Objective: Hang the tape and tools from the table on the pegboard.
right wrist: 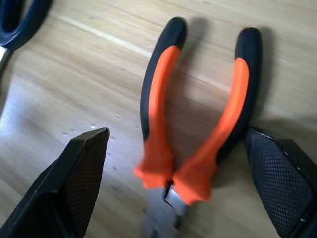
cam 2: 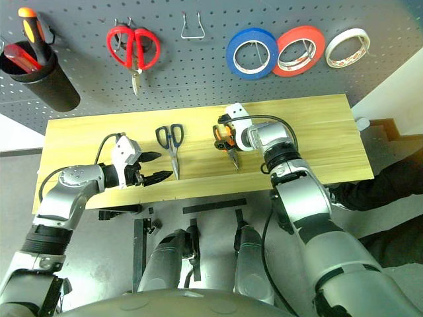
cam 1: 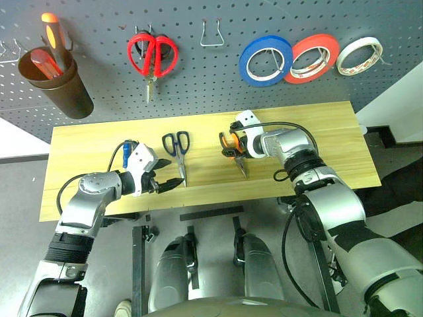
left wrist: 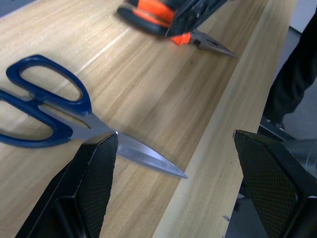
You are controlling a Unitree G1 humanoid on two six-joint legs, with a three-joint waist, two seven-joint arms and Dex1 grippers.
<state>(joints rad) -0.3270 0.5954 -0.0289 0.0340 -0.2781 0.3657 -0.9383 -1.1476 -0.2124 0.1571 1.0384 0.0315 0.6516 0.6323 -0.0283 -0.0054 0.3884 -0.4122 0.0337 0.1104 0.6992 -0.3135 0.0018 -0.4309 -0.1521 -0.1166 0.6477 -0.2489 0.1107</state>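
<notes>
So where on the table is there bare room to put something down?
The table is bare from the pliers to its right end, and at the left end beyond the left tool. Also bare: the middle, between the scissors and the right tool.

Three tape rolls (cam 1: 309,58), two scissors (cam 1: 178,152), three screwdrivers (cam 1: 51,41), one pliers (cam 1: 232,149), one cup (cam 1: 61,82).

You can't see the pliers (cam 1: 232,150) whole from the head views: the right tool (cam 1: 229,143) covers their handles. In the right wrist view their nose blurs out at the edge. The scissors (left wrist: 47,111) show their blade tip plainly.
</notes>
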